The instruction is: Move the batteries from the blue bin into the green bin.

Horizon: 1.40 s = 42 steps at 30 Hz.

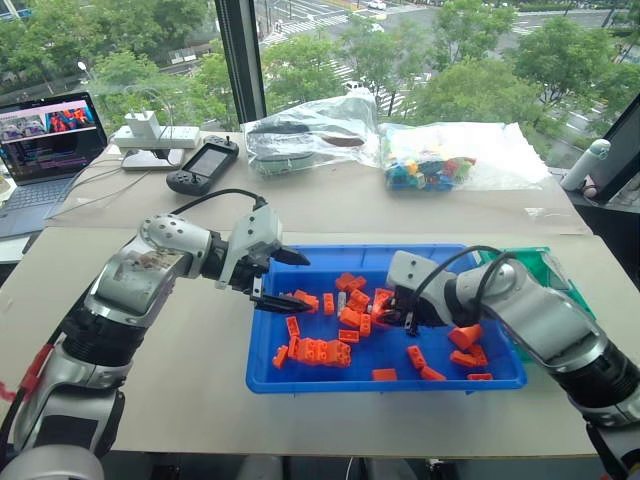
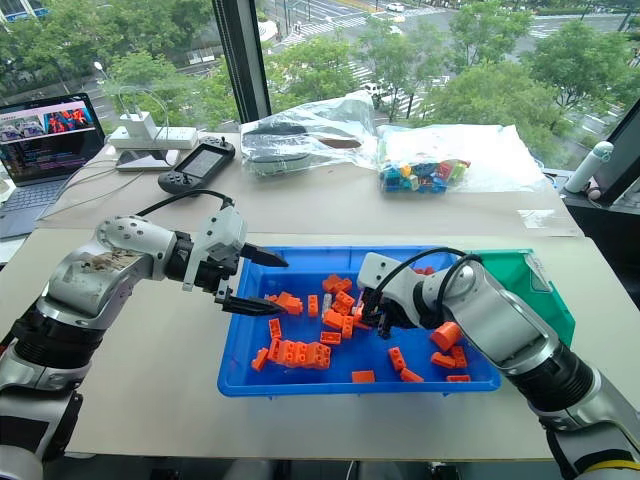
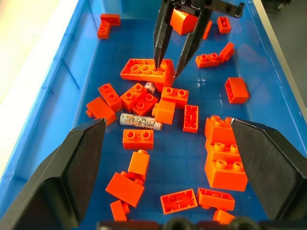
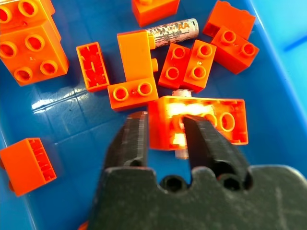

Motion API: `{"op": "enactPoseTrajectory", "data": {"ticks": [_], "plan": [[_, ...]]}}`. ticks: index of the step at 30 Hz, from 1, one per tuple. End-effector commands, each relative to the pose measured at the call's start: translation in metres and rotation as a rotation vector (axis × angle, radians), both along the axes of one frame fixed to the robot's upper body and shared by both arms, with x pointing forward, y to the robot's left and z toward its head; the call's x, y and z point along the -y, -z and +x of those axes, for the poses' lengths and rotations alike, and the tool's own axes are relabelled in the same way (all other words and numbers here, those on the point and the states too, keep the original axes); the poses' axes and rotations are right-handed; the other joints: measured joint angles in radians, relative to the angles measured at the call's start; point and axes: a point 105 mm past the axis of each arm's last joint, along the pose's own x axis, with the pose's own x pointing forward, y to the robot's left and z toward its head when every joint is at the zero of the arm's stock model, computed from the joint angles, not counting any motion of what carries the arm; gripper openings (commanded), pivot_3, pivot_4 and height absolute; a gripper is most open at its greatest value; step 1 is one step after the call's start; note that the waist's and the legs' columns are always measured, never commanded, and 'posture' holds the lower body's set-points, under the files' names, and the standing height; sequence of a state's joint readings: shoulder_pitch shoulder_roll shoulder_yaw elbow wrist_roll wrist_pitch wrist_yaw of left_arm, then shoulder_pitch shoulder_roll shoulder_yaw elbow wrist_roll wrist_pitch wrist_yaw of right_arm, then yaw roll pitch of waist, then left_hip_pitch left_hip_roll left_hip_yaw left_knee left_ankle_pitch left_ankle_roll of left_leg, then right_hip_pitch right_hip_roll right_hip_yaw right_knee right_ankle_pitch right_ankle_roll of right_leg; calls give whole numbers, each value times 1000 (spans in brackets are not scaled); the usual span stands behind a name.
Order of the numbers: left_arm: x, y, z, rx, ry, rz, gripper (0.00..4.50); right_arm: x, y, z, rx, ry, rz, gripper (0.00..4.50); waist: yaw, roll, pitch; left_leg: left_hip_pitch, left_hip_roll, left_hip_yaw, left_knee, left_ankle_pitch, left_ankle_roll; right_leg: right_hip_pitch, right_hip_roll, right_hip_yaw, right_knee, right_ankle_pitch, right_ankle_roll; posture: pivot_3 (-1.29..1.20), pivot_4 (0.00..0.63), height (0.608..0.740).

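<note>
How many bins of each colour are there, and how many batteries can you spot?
Bright-blue plastic tray bin: 1
Green plastic tub bin: 1
Silver-grey metal cylinder batteries: 2, one half hidden under an orange toy brick
Total: 4

Second small silver-grey metallic battery (image 4: 182,125) mostly hidden under long orange plastic brick (image 4: 211,120) just ahead of right gripper (image 4: 165,125) fingertips. Small green plastic bin (image 1: 545,268) largely behind right arm. Battery label print partly readable: "AA".
</note>
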<state>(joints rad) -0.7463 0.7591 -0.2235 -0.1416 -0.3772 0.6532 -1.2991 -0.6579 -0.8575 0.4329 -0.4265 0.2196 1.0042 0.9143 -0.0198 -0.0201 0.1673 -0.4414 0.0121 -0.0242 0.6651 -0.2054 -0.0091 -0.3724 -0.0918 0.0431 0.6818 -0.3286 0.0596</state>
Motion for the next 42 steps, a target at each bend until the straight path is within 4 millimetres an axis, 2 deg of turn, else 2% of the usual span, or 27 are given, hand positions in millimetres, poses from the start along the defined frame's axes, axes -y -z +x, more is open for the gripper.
{"op": "enactPoseTrajectory", "data": {"ticks": [1,8,12,15,17,20,26,31,34,36,37,42], "plan": [[1,-8,-1,41,9,-5,4500,-1,1,-1,15,-14,-12,63,1,0,0,0,0,0,0,0,0,0,0,0,0,0,0,0,150,732],[1,-8,-1,41,9,-9,4500,0,-14,1,50,-11,3,63,1,0,0,0,0,0,0,0,0,0,0,0,0,0,0,0,150,732],[2,-8,0,40,12,-9,4500,6,-31,0,64,0,23,63,2,0,0,0,0,0,0,0,0,0,0,0,0,0,0,0,150,732],[3,-7,0,40,14,-10,4500,18,-44,-4,65,11,20,63,2,0,0,0,0,0,0,0,0,0,0,0,0,0,0,0,150,732],[4,-7,0,39,17,-12,4500,33,-56,-4,80,50,10,63,3,0,0,0,0,0,0,0,0,0,0,0,0,0,0,0,150,732],[5,-6,-1,37,22,-14,4500,50,-63,-8,82,84,-19,63,4,0,0,0,0,0,0,0,0,0,0,0,-1,0,0,0,150,732],[7,-6,0,37,29,-16,4500,78,-54,-26,6,117,-113,63,4,0,0,0,0,1,0,0,0,0,0,1,-2,0,0,0,150,732],[7,-6,1,38,33,-15,4500,77,-47,-43,-57,92,-110,63,-2,0,0,0,1,1,0,0,0,0,0,1,-2,0,0,0,150,732],[7,-5,1,37,36,-16,4500,80,-38,-66,-187,87,-118,63,3,0,0,0,0,1,0,0,0,0,0,1,-2,0,0,0,150,732],[8,-5,0,35,38,-18,4500,81,-33,-75,-238,82,-125,666,5,0,0,0,0,1,0,0,0,0,0,1,-2,0,0,0,150,732],[8,-5,1,35,38,-18,4500,81,-32,-77,-244,80,-127,816,6,0,0,0,0,1,0,0,0,1,0,1,-2,0,0,0,150,732],[8,-6,1,37,39,-18,4500,85,-37,-72,-203,96,-130,2605,4,0,0,0,0,1,0,0,0,1,0,1,-3,0,0,0,150,732]]}}
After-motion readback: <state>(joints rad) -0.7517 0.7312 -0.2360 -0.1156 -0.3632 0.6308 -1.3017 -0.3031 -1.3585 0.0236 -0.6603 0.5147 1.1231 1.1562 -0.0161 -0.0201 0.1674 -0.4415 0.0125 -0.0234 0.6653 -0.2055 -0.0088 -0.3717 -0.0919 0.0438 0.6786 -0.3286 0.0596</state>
